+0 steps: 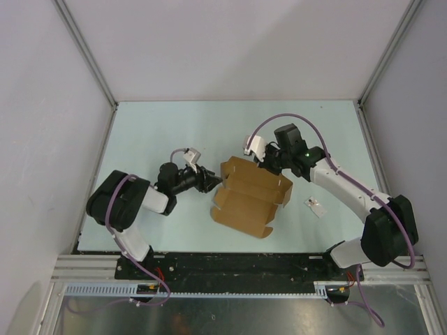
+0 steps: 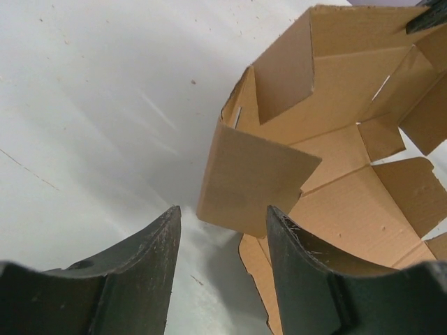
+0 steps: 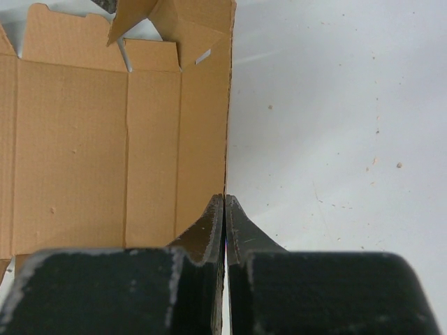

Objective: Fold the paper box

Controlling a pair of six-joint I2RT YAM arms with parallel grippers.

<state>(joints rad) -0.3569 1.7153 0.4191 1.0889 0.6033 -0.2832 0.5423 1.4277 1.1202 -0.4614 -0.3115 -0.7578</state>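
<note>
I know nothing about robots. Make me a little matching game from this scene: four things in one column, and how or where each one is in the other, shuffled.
1. left gripper
2. right gripper
3. paper box
4. white packet

A. lying on the table, right of the box
B. pinched shut on a cardboard edge
C. brown, partly folded
D. open, by the box's left side

Pairs: 1-D, 2-B, 3-C, 4-A

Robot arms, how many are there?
2. The left arm sits left of the paper box, its left pincer open near it. The right arm comes from the right, its right pincer shut on the box's edge. None looks hidden.
</note>
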